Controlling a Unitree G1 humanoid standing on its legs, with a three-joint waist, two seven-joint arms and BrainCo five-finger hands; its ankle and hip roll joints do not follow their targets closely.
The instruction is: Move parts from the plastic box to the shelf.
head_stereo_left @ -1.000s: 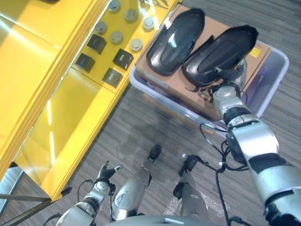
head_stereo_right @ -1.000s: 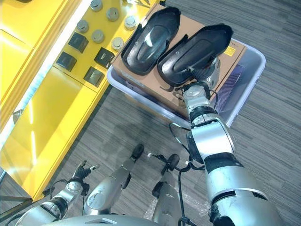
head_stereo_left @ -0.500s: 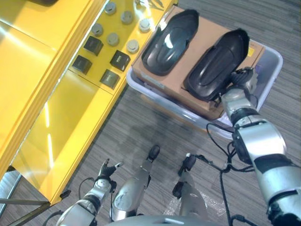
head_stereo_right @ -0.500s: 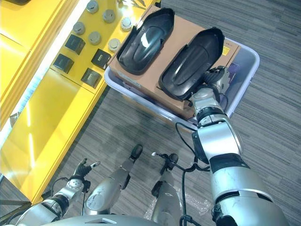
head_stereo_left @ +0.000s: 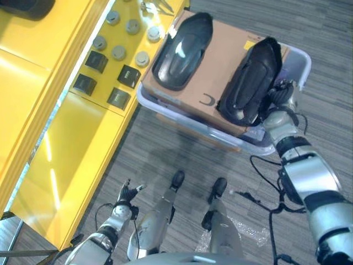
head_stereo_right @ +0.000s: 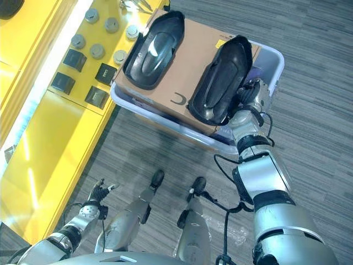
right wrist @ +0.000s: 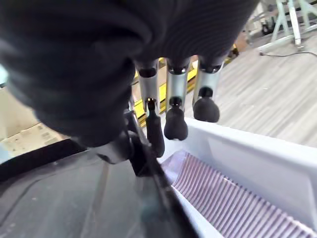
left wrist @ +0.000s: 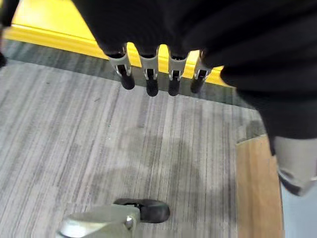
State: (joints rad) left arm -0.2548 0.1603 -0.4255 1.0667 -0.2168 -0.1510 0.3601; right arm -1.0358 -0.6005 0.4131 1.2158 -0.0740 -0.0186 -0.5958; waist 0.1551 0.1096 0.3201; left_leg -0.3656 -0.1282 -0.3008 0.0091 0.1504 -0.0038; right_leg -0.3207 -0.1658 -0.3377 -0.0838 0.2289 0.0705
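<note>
Right hand (head_stereo_right: 251,102) against black shell part (head_stereo_right: 220,80).

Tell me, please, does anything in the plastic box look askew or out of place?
Yes: the right black part sits tilted, its edge lifted off the cardboard box beside the right hand, while the left black part lies flat.

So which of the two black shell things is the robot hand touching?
The right one, beside the plastic box's far end. The right robot hand is against its edge; the other shell lies apart, nearer the yellow shelf.

right hand (head_stereo_left: 281,95) shifted to box side, right black part (head_stereo_left: 248,83) tipped on edge
</note>
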